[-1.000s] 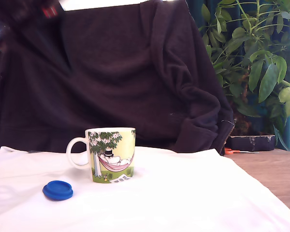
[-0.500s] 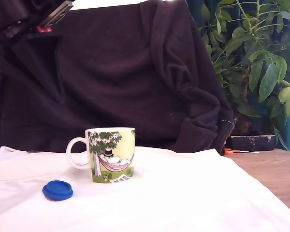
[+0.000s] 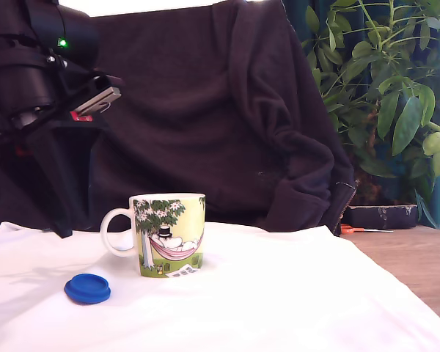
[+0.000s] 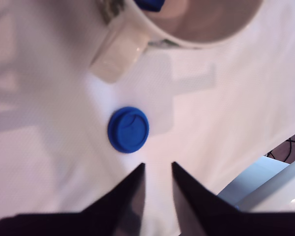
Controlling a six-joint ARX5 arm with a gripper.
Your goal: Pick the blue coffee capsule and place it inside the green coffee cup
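The capsule [image 3: 87, 288] lay flat on the white cloth [image 3: 279, 308] in the lower left of the exterior view, rim down by the look of it, a solid blue disc with nothing touching it. The cup [image 3: 169, 235] stood upright just beside it, up and toward the exterior view's right, its white handle [image 3: 114, 232] turned to that view's left and its printed side facing the camera. The two were near each other but apart.

The arm [image 3: 37, 88] filled the upper left of the exterior view, a dark bulk with a small green light on it, reaching down to just above the cloth. Its pincer showed faintly there against the dark fabric [image 3: 220, 110] draped behind the counter.

In the wrist view the pincer [image 4: 157, 169] showed at the lower middle of the frame, its two dark fingers [image 4: 132, 189] slightly apart with a narrow strip of cloth visible between the tips, holding nothing. The capsule [image 4: 128, 129] sat just above those tips in the frame, clear of them. The cup [image 4: 206, 24] ran across the top edge, its handle [image 4: 119, 55] pointing toward the capsule. Something blue showed at the very top edge near the cup's rim; the frame was too blurred to tell what.

A leafy plant [image 3: 389, 88] stood at the upper right of the exterior view, and bare wooden counter [image 3: 418, 264] showed at its right edge beyond the cloth.
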